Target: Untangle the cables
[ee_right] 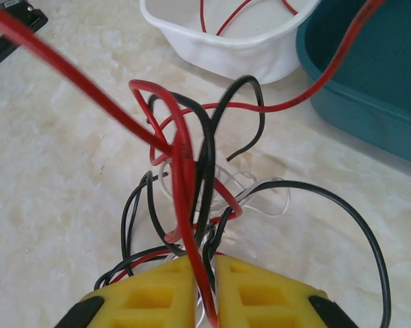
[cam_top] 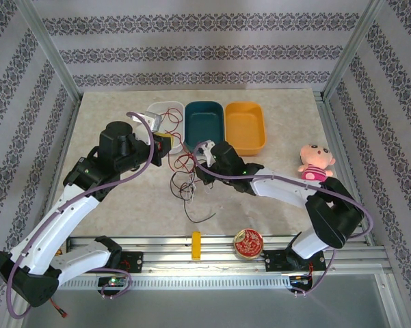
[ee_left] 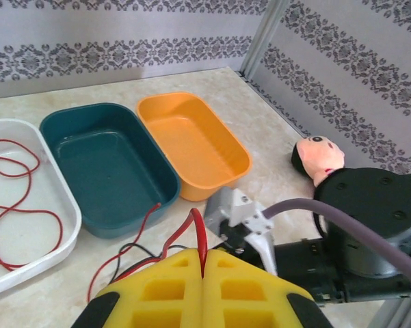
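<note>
The cables (cam_top: pixel 186 183) sit knotted on the counter (cam_top: pixel 143 212) just before the trays, mostly unsorted. One red wire (ee_left: pixel 20 208) already lies in the white tray (ee_left: pixel 72 212). Your left gripper (ee_left: pixel 202 258) pinches a red strand (ee_left: pixel 200 236), and your right gripper (ee_right: pixel 202 273) is part open around the tangle. Marbled counter, patterned walls (cam_top: pixel 205 48).

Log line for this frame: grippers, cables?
left gripper: shut on red cable | right gripper: part open around tangle | status: not yet untangled
</note>
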Action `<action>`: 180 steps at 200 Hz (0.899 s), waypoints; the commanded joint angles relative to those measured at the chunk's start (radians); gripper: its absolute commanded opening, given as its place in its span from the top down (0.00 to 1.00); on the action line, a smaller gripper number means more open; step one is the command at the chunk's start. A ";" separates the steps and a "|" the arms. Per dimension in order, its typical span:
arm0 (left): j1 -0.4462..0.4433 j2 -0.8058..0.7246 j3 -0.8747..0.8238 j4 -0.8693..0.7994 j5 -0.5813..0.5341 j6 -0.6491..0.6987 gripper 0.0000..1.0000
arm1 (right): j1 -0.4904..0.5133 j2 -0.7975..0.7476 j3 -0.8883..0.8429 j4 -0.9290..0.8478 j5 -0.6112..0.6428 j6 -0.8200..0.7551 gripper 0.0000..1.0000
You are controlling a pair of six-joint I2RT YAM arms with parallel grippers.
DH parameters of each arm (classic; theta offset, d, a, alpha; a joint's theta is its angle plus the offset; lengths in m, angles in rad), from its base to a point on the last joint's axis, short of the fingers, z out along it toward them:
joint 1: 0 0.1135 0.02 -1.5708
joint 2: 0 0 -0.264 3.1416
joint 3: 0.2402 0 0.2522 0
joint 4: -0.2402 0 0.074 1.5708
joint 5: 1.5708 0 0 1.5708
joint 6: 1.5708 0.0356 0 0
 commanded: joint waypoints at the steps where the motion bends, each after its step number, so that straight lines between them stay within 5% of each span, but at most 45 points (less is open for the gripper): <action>1: 0.013 -0.021 0.011 -0.023 -0.061 0.017 1.00 | -0.020 -0.039 -0.038 -0.014 0.038 0.016 0.84; 33: 0.013 -0.023 0.012 -0.021 -0.052 0.014 1.00 | -0.034 -0.031 -0.046 -0.012 0.023 0.032 0.91; 61: 0.014 -0.023 0.013 -0.026 -0.063 0.014 1.00 | -0.037 -0.020 -0.041 -0.023 0.019 0.033 0.80; 99: 0.015 -0.018 0.008 -0.012 -0.045 0.010 1.00 | -0.042 0.005 -0.043 -0.016 -0.008 0.040 0.78; 138: 0.015 -0.015 0.005 0.003 -0.022 0.005 1.00 | -0.042 0.023 -0.032 0.011 -0.018 0.051 0.89; 180: 0.015 -0.017 0.004 0.000 -0.008 0.016 1.00 | -0.019 0.035 -0.012 0.051 -0.060 -0.010 0.67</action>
